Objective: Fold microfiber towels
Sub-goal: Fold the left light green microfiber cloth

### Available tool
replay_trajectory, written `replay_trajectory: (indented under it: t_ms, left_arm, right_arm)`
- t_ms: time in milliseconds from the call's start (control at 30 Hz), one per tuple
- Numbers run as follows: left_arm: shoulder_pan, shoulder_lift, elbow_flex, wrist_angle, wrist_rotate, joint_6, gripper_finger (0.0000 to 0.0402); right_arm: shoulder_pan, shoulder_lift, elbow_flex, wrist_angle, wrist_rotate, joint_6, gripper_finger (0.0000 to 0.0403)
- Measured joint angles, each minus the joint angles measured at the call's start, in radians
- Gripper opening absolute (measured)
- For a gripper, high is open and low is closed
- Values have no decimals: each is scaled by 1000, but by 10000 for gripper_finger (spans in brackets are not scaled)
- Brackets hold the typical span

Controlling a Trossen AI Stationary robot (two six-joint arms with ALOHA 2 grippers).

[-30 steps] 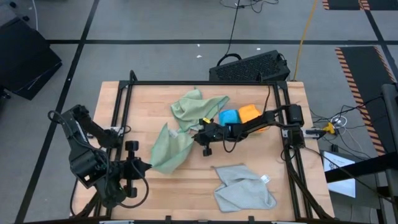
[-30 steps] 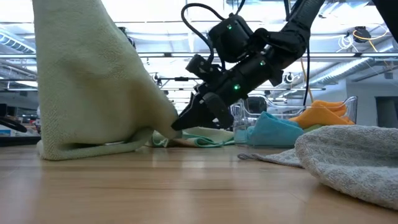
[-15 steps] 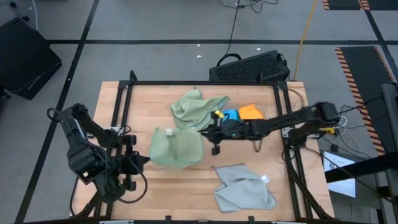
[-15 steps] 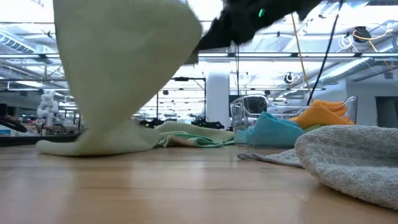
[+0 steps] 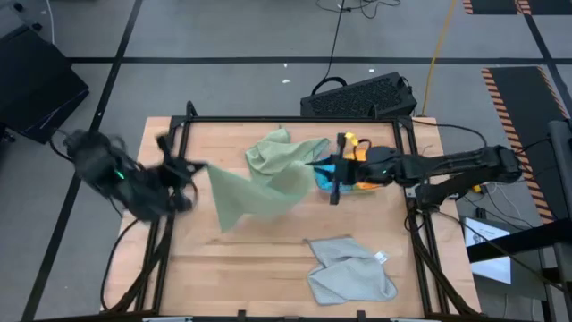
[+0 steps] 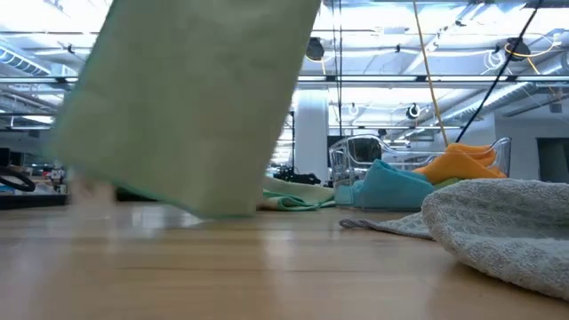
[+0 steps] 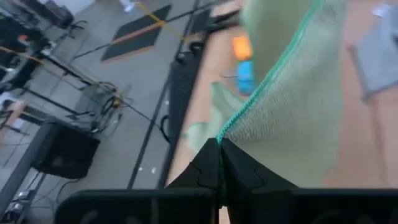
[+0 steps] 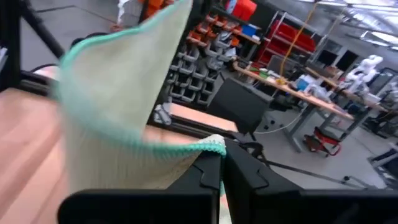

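Pale sage green towel [image 5: 255, 192], plain, no legible label or writing.

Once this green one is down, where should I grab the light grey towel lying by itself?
Grip the light grey microfiber towel at the corner by its white tag, descending from above on the right arm's side. It lies rumpled and doubled over, so a mid-cloth pinch would likely catch several layers; that corner seems to stick out alone.
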Motion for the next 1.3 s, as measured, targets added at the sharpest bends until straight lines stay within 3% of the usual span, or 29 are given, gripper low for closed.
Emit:
replay_trajectory:
  t_ms: [200, 267, 433, 767, 1100, 1300]
  left_arm:
    - [146, -165, 0, 9, -44, 81, 11]
    - [168, -203, 0, 31, 20, 57, 13]
    - [151, -241, -1, 47, 294, -77, 4]
    - [26, -96, -219, 224, 539, -286, 4]
    - [-216, 93, -365, 373, 571, -588, 4]
    - [-336, 209, -377, 596, 581, -650, 13]
  right_arm:
    - [-100, -67, 13, -14, -6, 11, 1]
    - [-116, -78, 29, -37, -35, 25, 1]
    - [-93, -84, 50, -106, -60, 61, 0]
    - [113, -25, 50, -188, -110, 200, 0]
    - [334, 148, -5, -204, -164, 473, 0]
    - [430, 276, -5, -63, -161, 590, 0]
